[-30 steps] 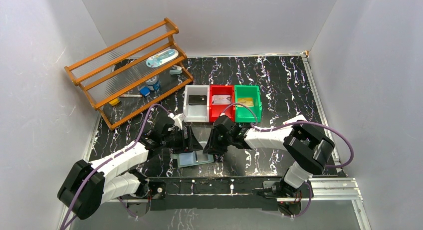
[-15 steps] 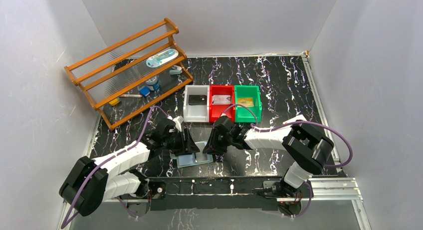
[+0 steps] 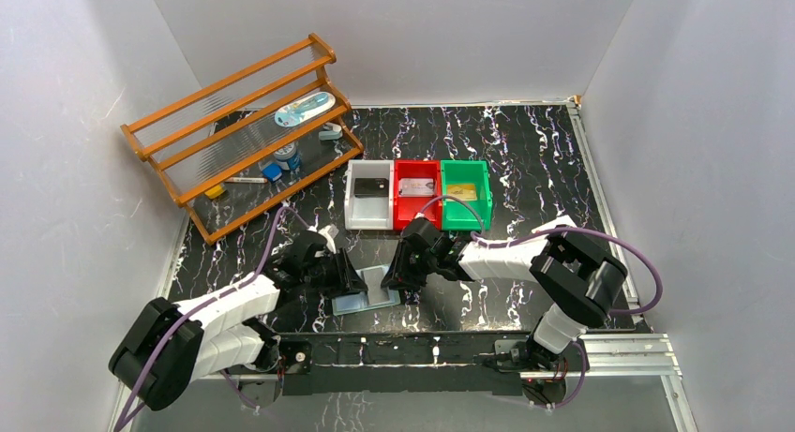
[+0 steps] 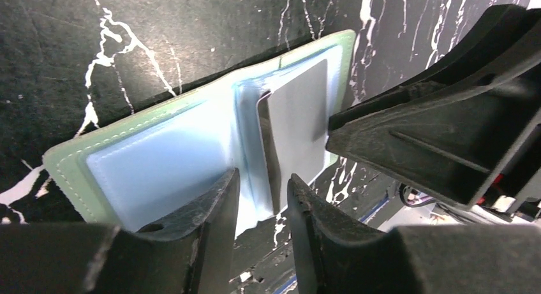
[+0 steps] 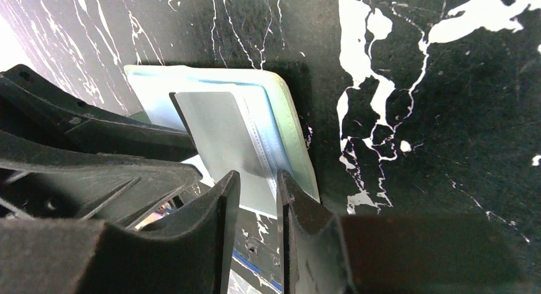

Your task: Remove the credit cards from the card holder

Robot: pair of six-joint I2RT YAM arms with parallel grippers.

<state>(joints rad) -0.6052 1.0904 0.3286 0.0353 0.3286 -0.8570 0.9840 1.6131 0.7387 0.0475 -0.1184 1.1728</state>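
Note:
The card holder (image 3: 367, 297) lies spread open near the front edge, its pale clear pockets facing up (image 4: 159, 166). A grey credit card (image 4: 296, 125) sticks part way out of its right pocket and is tilted up (image 5: 220, 138). My left gripper (image 4: 261, 189) is low over the holder's middle. Its jaws stand a narrow gap apart, astride the pocket fold, and one fingertip (image 4: 220, 192) rests on the left pocket. My right gripper (image 5: 256, 182) comes in from the right with a narrow gap, the card's near corner between its tips. I cannot see a firm grip by either gripper.
Behind the holder stand a white bin (image 3: 370, 165) with a dark card (image 3: 372, 186), a red bin (image 3: 417, 163) and a green bin (image 3: 466, 163), each with a pale card. A wooden rack (image 3: 239, 132) with small items stands at the back left.
My left gripper has slid nearer and lower onto the holder's left half, and its jaws have narrowed. The right gripper has barely moved and closed slightly.

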